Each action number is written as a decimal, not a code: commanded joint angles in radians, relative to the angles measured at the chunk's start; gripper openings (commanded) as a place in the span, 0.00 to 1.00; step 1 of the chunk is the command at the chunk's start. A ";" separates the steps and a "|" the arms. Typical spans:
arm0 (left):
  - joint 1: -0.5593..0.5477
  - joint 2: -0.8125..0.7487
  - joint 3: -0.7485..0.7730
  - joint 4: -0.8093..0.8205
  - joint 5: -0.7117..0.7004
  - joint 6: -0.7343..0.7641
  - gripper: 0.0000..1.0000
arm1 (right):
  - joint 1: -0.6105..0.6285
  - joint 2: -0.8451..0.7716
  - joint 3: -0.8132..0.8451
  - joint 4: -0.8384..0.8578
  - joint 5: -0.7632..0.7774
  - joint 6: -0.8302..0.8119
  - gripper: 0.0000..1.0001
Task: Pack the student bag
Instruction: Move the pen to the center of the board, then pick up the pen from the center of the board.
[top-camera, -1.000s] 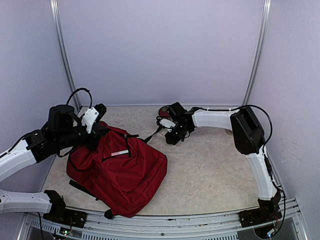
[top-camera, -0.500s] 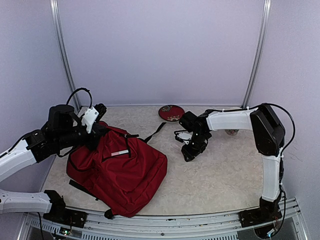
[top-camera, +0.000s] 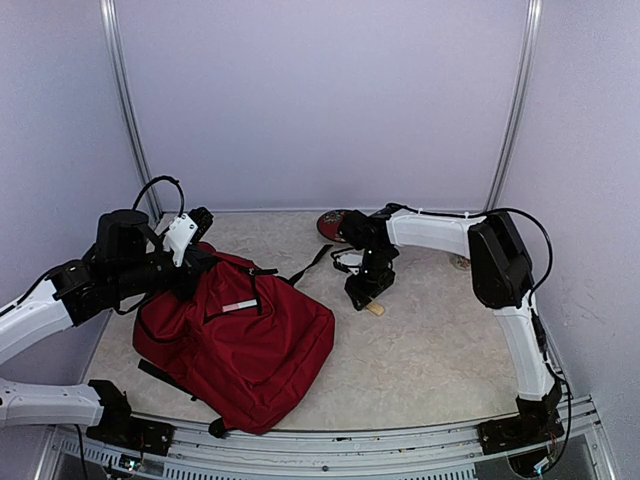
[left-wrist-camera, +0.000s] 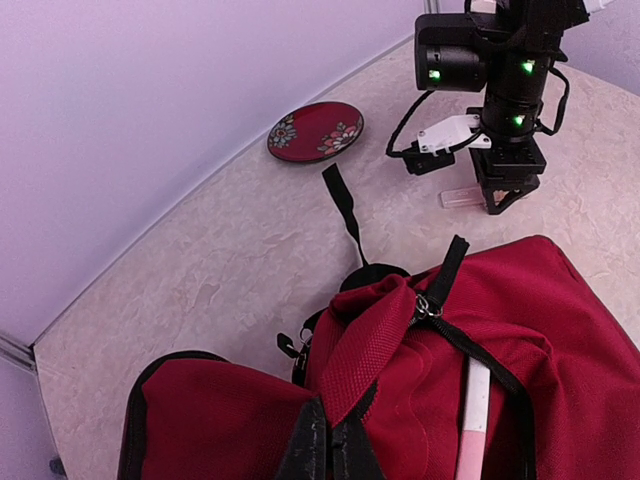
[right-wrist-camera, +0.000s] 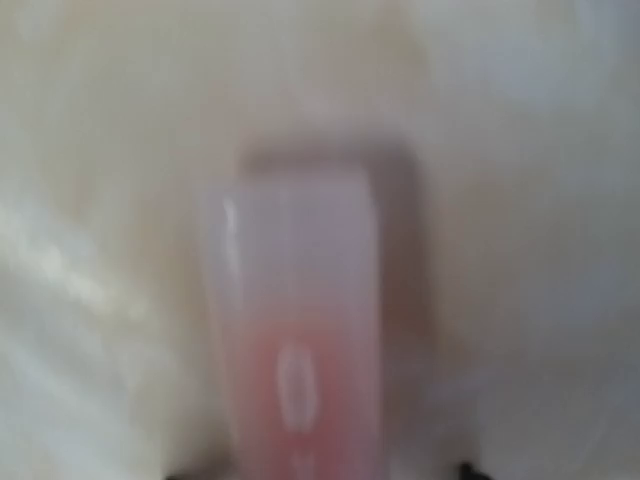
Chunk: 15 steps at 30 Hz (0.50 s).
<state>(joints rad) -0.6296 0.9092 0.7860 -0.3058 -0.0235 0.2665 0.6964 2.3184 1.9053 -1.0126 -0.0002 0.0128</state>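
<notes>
The student bag (top-camera: 245, 345) is a dark red backpack lying on the left of the table, also close up in the left wrist view (left-wrist-camera: 560, 330). My left gripper (top-camera: 196, 262) (left-wrist-camera: 330, 452) is shut on a fold of its red fabric beside the zip. A white and pink strip (left-wrist-camera: 474, 420) lies on the bag's front. My right gripper (top-camera: 366, 296) (left-wrist-camera: 510, 196) points down at the table right of the bag, its jaws open. A small pale pink tube-like piece (top-camera: 376, 308) (right-wrist-camera: 300, 330) lies on the table just under it, blurred in the right wrist view.
A dark red patterned plate (top-camera: 328, 221) (left-wrist-camera: 315, 131) sits at the back of the table behind the right arm. A black bag strap (left-wrist-camera: 345, 205) trails toward it. A small round object (top-camera: 460, 264) lies near the right wall.
The right arm swung out to the right, then back toward the bag, and its jaws opened. The small pale piece now shows on the table below it. The left arm stayed still.
</notes>
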 joint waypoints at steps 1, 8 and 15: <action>0.006 -0.024 0.002 0.095 0.003 0.009 0.00 | 0.006 0.081 0.057 -0.038 -0.013 -0.028 0.50; 0.007 -0.023 0.004 0.096 0.008 0.009 0.00 | 0.006 0.031 0.050 -0.030 -0.002 -0.014 0.18; 0.006 -0.028 0.000 0.101 0.051 0.013 0.00 | 0.007 -0.186 -0.060 0.071 -0.003 0.020 0.10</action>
<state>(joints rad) -0.6296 0.9077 0.7856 -0.3050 -0.0185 0.2672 0.6964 2.2974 1.9026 -1.0058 0.0055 0.0044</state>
